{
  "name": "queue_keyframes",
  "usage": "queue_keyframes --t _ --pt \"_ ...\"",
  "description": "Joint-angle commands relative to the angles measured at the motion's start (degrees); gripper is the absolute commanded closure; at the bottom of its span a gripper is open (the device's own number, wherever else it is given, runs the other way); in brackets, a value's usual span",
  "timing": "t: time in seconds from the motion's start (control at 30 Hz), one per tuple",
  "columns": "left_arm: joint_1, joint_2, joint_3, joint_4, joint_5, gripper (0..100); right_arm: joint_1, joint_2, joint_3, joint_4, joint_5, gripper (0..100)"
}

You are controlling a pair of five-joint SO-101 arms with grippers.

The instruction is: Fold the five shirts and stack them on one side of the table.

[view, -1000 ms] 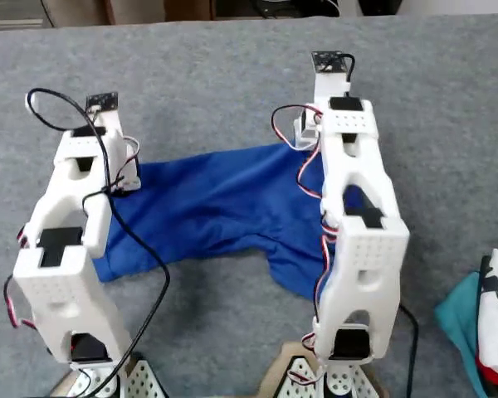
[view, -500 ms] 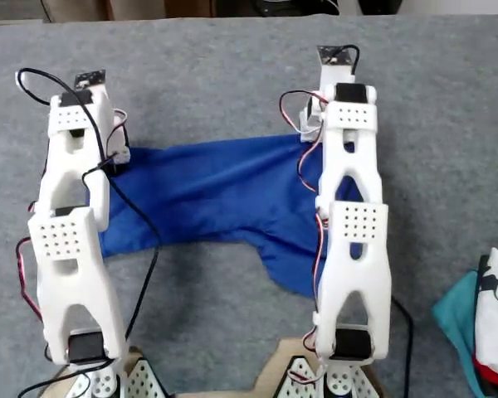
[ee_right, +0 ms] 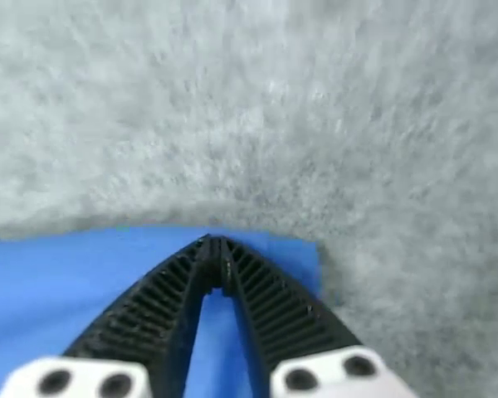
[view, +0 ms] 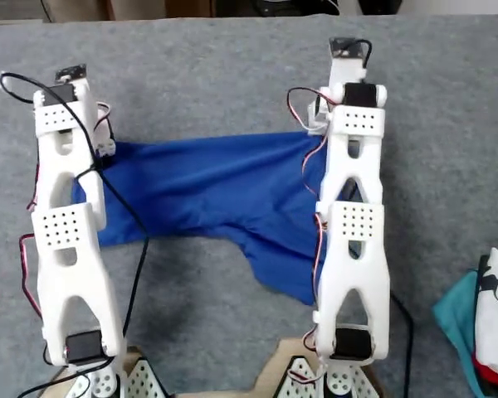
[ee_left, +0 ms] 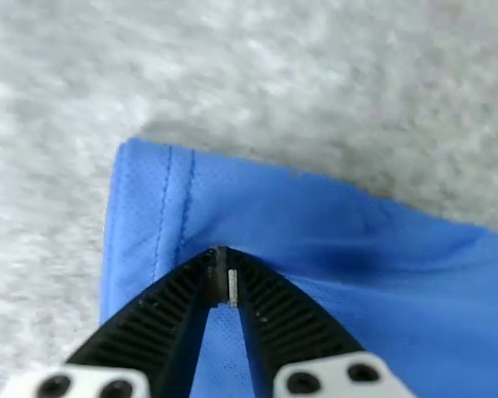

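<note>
Shows, from above, a blue shirt (view: pixel 207 186) spread on the grey table (view: pixel 199 66), far edge stretched straight between the two arms, a loose flap sagging toward the near side beside the right arm. Adds, at the table's right edge and well apart, a pile of other shirts (view: pixel 490 307) in teal, white and red. Gets closer from the wrists: left gripper (ee_left: pixel 222 278) pinched fully closed on the shirt's corner, just inside a double-stitched hem, bare table beyond. Same on the other side: right gripper (ee_right: pixel 213 257) clamped tight on the opposite corner, right at the fabric's edge, grey table past it.
</note>
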Motion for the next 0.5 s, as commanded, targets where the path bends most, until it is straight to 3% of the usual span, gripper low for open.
queue_keyframes --t 0.0,0.47 --pt "-2.9 -0.31 -6.68 1.14 3.25 98 -3.65 -8.13 -2.68 1.23 2.46 99.3" --pt "-2.64 1.1 -3.69 0.18 8.0 98 -14.37 -18.95 -0.66 8.26 2.29 99.3"
